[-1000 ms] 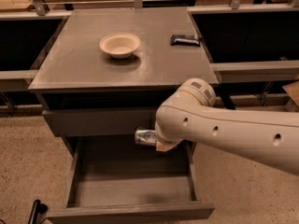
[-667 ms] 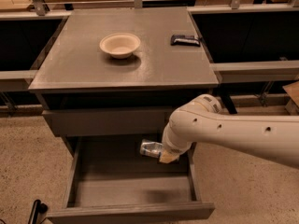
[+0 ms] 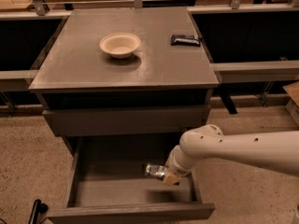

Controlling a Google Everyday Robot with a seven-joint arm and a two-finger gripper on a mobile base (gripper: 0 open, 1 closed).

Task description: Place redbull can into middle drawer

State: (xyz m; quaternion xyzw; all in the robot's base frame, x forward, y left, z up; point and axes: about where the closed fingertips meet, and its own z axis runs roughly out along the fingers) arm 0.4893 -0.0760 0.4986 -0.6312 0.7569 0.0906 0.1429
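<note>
Camera view: the arm reaches in from the right, and its gripper [image 3: 164, 174] hangs inside the open middle drawer [image 3: 112, 193], low over the right part of the floor. The claw looks clamped on 1 end of the redbull can [image 3: 153, 170]. The can lies roughly sideways, its shiny free end pointing left, clear of the drawer floor with a shadow beneath it.

Judging by its look, the can is a thin, stiff metal shell, light if empty and modestly heavy if full. It is smooth enough to slip and easy to dent under a hard squeeze. A hold across the middle of the body would probably be steadier than this end grip. Once released on its side it may roll.

No brand print or lettering can be read on the can. On the cabinet top [image 3: 154, 73] sit 1 pale bowl [image 3: 120, 45] and 1 dark wrapped bar [image 3: 185, 40]; the wrapper's writing is not legible. The upper drawer front [image 3: 126, 120] is closed.
</note>
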